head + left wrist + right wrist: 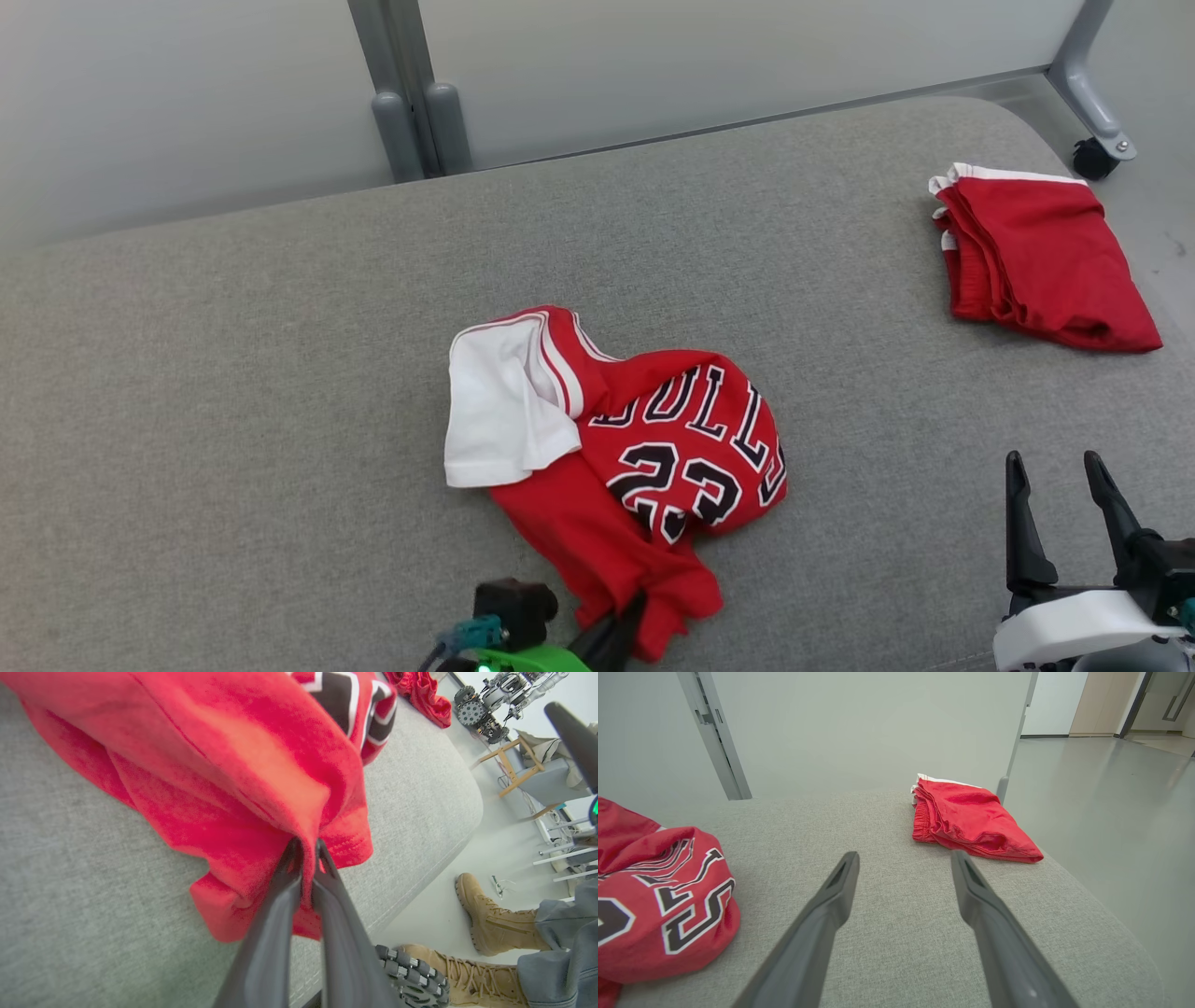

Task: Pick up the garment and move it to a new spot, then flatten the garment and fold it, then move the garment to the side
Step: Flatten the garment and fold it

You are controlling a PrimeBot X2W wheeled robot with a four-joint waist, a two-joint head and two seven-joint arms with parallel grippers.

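A crumpled red jersey (pixel 653 448) with black-and-white lettering, the number 23 and a white lining lies in the middle of the grey cushion (pixel 233 373). My left gripper (pixel 624 623) is at the bottom centre of the head view, shut on the jersey's near red hem. In the left wrist view the two dark fingers (pixel 285 891) pinch a fold of the red cloth (pixel 233 788), with my left gripper (pixel 306 851) closed around it. My right gripper (pixel 1058 467) stands open at the lower right above bare cushion. In the right wrist view it (pixel 903 858) holds nothing, and the jersey (pixel 658 896) lies to its left.
A second red garment (pixel 1036 257), folded, lies at the cushion's far right (pixel 971 821). A grey partition with metal posts (pixel 411 103) and a castor (pixel 1094 157) stands behind. In the left wrist view a person's tan boots (pixel 490 919) stand on the floor beside the cushion's edge.
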